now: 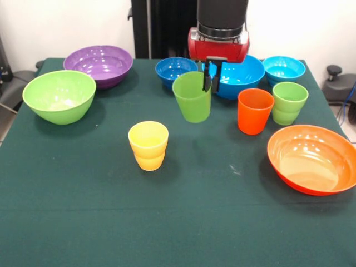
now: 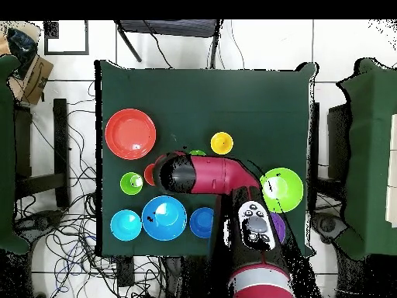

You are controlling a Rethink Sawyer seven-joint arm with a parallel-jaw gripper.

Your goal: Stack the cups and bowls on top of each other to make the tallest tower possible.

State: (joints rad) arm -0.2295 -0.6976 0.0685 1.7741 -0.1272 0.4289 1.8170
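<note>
No tower exists yet: every piece but the green cup stands apart on the surface (image 1: 183, 222). Nearest, the yellow cup (image 1: 148, 145) and the orange bowl (image 1: 311, 159) sit upright, mouths open for nesting. Further back, the gripper (image 1: 211, 78) pinches the rim of the green cup (image 1: 192, 96), one finger inside, holding it in the air. The remaining bowls line the far edge.

A robotics lab; a green-cloth-covered counter (image 2: 233, 101) stands on a white tiled floor (image 2: 333, 46); tangled black cables (image 2: 74, 225) trail left of it; a cardboard box (image 2: 31, 66) sits far left.
</note>
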